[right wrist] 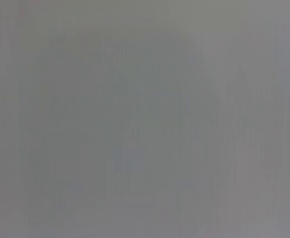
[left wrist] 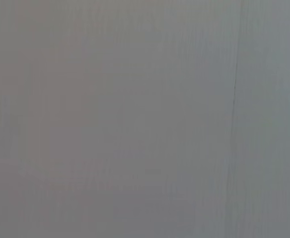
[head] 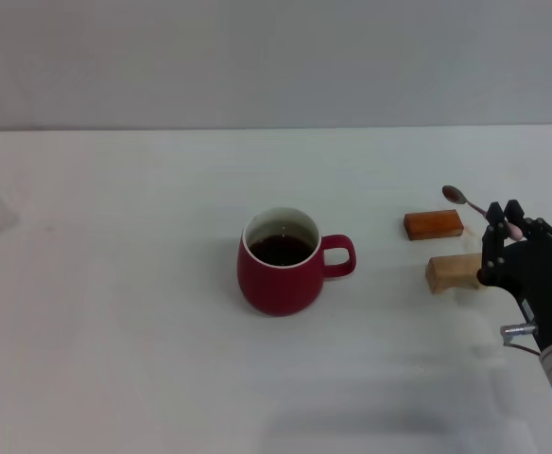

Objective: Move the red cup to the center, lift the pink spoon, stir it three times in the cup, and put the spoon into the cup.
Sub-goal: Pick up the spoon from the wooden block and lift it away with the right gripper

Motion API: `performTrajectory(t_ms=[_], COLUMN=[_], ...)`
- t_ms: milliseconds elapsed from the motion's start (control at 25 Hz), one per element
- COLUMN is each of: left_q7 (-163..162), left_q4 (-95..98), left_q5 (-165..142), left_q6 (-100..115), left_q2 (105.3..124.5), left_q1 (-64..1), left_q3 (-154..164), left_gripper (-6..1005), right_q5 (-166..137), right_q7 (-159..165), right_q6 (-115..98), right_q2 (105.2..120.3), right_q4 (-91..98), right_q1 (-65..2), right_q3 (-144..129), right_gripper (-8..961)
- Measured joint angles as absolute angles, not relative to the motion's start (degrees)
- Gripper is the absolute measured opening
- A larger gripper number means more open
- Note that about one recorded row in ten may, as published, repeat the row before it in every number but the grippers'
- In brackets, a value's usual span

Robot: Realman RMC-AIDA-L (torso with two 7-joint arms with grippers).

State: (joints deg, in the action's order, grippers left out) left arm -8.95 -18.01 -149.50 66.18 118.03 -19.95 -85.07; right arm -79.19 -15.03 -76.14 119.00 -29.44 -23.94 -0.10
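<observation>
white table [head: 115,331], red cup [head: 278,274], two wooden blocks [head: 434,224]

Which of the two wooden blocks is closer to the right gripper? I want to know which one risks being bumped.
The paler tan block, nearer the robot: it sits right beside the right gripper, partly hidden by it. The darker orange-brown block lies farther back.

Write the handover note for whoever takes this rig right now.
Right gripper: shut on the pink spoon, raised at the table's right side, just right of the two wooden blocks.
Left gripper: not in view.
Red cup: upright near the table's center, dark liquid inside, handle toward the robot's right.
Done: cup centered, spoon lifted.
Left: carry the spoon to the cup, stir three times, leave it inside.
</observation>
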Motion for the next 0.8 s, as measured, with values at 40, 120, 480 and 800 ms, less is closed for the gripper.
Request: performTrajectory(t_ms=[40, 120, 480, 800], left_q7=[-8.96, -8.96, -8.97, -8.97], left_q4=[-18.02, -18.02, -17.9, -17.58], left_q5=[-149.52, -149.55, -149.6, -149.59], left_q6=[66.18, 66.18, 65.86, 65.67], left_q2=[118.03, 118.03, 118.03, 118.04], left_q1=[-19.95, -19.95, -20.18, -20.49], left_q3=[-85.07, -85.07, -85.03, -84.45], left_gripper=[-2, -2, -2, -2], right_q5=[-79.19, -79.19, -80.34, -85.64], right_q7=[-15.03, -15.03, -15.77, -24.9], right_q6=[-76.57, -76.73, -77.77, -77.68], right_q2=[119.0, 119.0, 119.0, 118.16], right_q4=[-29.44, -29.44, -31.04, -40.25], right_q1=[-24.22, -24.4, -26.84, -26.99], right_q3=[0.01, 0.06, 0.65, 5.3], right_gripper=[134, 134, 133, 133])
